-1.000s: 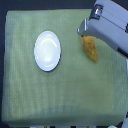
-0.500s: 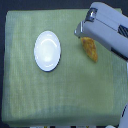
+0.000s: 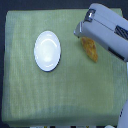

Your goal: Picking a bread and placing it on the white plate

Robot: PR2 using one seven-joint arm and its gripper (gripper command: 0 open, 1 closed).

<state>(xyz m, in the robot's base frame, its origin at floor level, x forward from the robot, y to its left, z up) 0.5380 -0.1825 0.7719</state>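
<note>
Gripper hangs just above the upper end of the bread, but from where I stand its jaws are a blur and I can't tell how wide they are or whether they have any hold. That bread lies on the green surface, well apart from the white plate on the exterior view's left. A pinch at the tapered tip could let it swivel or drop. One bread, one plate, one arm.

The claw hides the bread's upper end.
</note>
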